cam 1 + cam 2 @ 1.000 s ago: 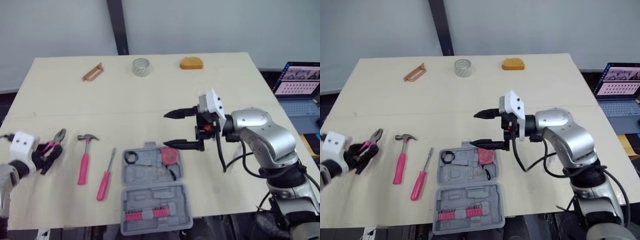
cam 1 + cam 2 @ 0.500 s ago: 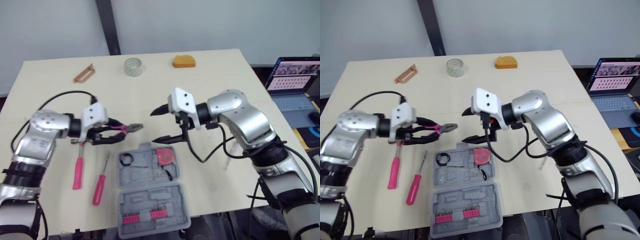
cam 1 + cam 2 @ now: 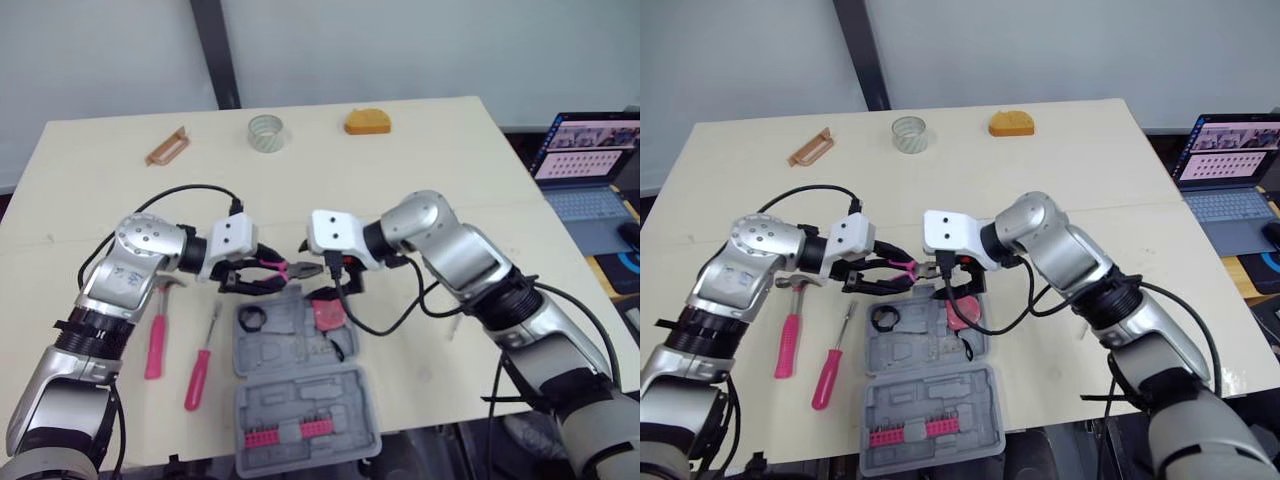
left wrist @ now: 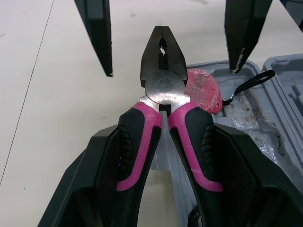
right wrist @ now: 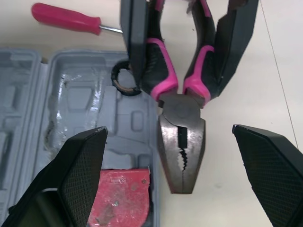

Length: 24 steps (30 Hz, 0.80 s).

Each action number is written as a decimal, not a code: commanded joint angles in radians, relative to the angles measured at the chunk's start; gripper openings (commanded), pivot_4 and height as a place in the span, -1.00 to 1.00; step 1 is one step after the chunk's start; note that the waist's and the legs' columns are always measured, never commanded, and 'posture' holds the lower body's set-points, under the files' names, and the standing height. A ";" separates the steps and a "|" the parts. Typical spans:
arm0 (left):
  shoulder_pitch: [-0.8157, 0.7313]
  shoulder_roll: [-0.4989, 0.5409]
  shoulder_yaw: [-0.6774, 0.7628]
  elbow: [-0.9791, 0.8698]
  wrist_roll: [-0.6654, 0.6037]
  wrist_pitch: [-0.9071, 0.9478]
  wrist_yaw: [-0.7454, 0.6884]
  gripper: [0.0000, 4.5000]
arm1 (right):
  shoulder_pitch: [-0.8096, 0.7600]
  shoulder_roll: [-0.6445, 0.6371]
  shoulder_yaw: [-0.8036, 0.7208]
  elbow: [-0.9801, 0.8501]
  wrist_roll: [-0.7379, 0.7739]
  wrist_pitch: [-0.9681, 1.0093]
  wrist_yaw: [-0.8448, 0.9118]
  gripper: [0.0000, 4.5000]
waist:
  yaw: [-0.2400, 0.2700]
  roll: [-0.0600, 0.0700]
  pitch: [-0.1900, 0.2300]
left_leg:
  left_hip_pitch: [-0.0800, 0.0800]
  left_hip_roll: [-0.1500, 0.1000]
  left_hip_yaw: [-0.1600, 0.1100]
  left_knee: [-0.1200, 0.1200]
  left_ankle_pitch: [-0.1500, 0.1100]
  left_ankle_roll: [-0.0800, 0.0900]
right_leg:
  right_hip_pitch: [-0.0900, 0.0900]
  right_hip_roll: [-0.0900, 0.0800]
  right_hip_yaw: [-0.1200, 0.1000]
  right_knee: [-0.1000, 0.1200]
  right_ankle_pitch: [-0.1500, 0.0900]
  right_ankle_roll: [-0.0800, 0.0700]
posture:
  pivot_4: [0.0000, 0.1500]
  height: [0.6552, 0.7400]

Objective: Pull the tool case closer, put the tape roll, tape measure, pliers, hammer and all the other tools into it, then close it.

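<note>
1. The left gripper [image 3: 262, 275] has its jaws clamped on the pink handles of the pliers [image 4: 163, 75]. It holds them level above the far edge of the tool case [image 3: 300, 395], with the steel nose pointing at the right arm.
2. The right gripper [image 3: 330, 275] faces it with jaws spread wide. One black finger lies on each side of the pliers' nose, and neither touches it.
3. The tool case lies open and flat at the near edge of the worktop [image 3: 450, 180], with a row of pink bits in its nearer half.
4. In the farther half sit the red tape measure [image 3: 327, 312] and a small black ring [image 3: 260, 316]. Both are right under the two grippers.
5. A black cable [image 3: 375, 325] from the right wrist droops across the case's far right corner, beside the tape measure.
6. The hammer [image 3: 157, 335] and the screwdriver [image 3: 203, 362], both with pink handles, lie on the worktop just left of the case. The left forearm passes over the hammer's head.
7. At the far edge, well apart from the case, are a tape roll [image 3: 265, 132], an orange block [image 3: 368, 122] and a brown wooden piece [image 3: 166, 147].
8. A laptop [image 3: 585, 165] stands open off the worktop's right side.
</note>
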 commanded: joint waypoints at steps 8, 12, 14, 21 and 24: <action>0.022 -0.001 0.022 -0.057 -0.007 0.004 0.006 0.07 | -0.012 0.035 -0.004 -0.009 -0.039 0.010 0.010 1.00 | -0.001 0.000 0.000 | 0.000 0.000 0.000 0.000 0.000 0.000 | 0.000 0.000 0.000 0.001 0.000 0.000 | 1.00 1.00; 0.028 -0.003 0.025 -0.062 -0.008 0.006 0.011 0.07 | -0.011 0.043 -0.002 0.003 -0.049 0.004 0.011 1.00 | -0.001 0.000 0.000 | 0.000 0.000 0.000 0.000 0.000 0.000 | 0.000 0.000 0.000 0.001 0.000 0.000 | 1.00 1.00; 0.034 -0.006 0.025 -0.067 -0.009 0.006 0.014 0.07 | -0.012 0.048 -0.003 0.007 -0.053 0.003 0.012 1.00 | -0.001 0.000 0.000 | 0.000 0.000 0.000 0.000 0.000 0.000 | 0.000 0.000 0.000 0.001 0.000 0.000 | 1.00 1.00; 0.038 -0.022 0.028 -0.076 -0.012 0.010 0.026 0.07 | -0.010 0.056 -0.004 0.016 -0.063 -0.003 0.017 0.21 | -0.001 0.000 0.000 | 0.000 0.000 0.000 0.001 0.000 0.000 | 0.000 0.000 0.000 0.002 0.000 0.000 | 1.00 1.00; 0.032 -0.034 0.032 -0.079 -0.023 0.021 0.032 0.07 | -0.009 0.058 -0.005 0.015 -0.066 -0.002 0.021 -0.47 | -0.002 0.000 0.000 | 0.000 0.000 0.000 0.001 0.000 0.000 | 0.000 0.000 0.000 0.002 0.000 0.000 | 1.00 1.00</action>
